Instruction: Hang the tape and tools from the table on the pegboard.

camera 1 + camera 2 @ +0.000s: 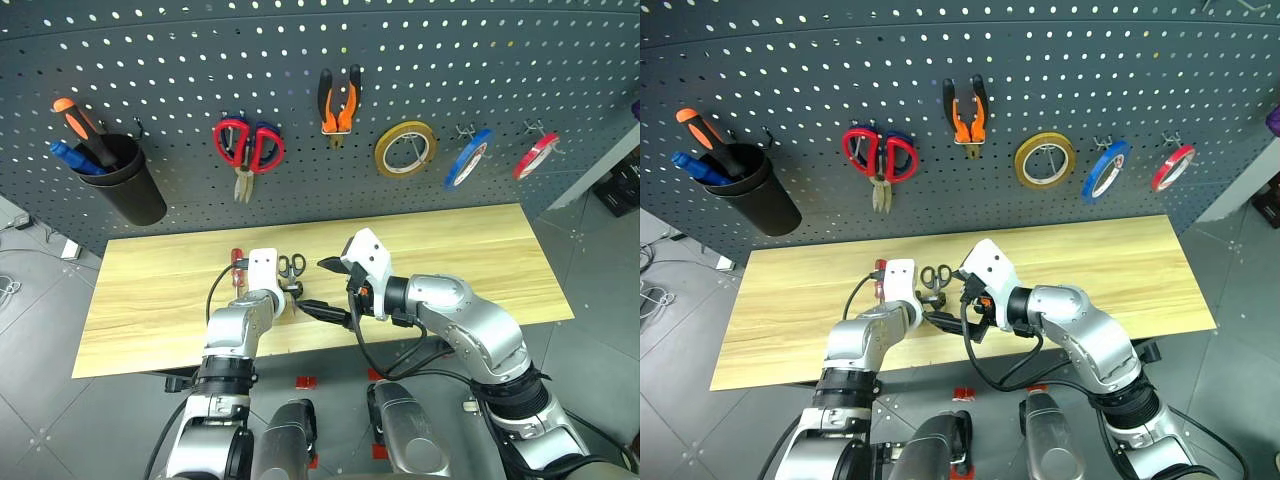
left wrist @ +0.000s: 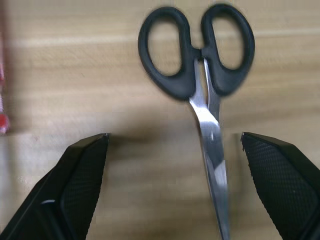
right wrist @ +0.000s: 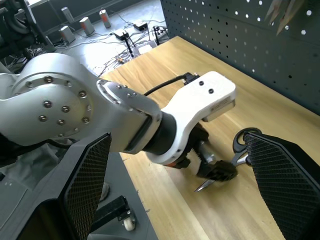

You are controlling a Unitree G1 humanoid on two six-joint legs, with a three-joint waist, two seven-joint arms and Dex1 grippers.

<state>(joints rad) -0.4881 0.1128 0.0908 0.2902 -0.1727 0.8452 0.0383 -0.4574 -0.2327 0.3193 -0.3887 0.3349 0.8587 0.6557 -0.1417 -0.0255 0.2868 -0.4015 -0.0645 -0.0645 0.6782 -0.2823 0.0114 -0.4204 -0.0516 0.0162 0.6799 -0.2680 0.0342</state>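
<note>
Small scissors [image 2: 197, 55] with dark handles lie flat on the table [image 1: 480, 260], between the wide-apart fingers of my open left gripper [image 2: 175, 137], which hovers just over the blades. A slim red-handled screwdriver [image 1: 237, 266] lies on the table just left of them. My right gripper [image 1: 325, 288] is open and empty, pointing left at the left hand from close by. The blue tape [image 1: 468, 158] and the orange-and-black pliers [image 1: 338, 100] hang on the pegboard [image 1: 150, 60].
Also on the pegboard are a black cup [image 1: 128, 180] holding tools, red-handled scissors [image 1: 250, 145], a yellow tape ring [image 1: 404, 148] and a red tape ring [image 1: 535, 156]. Bare wood stretches right of my arms.
</note>
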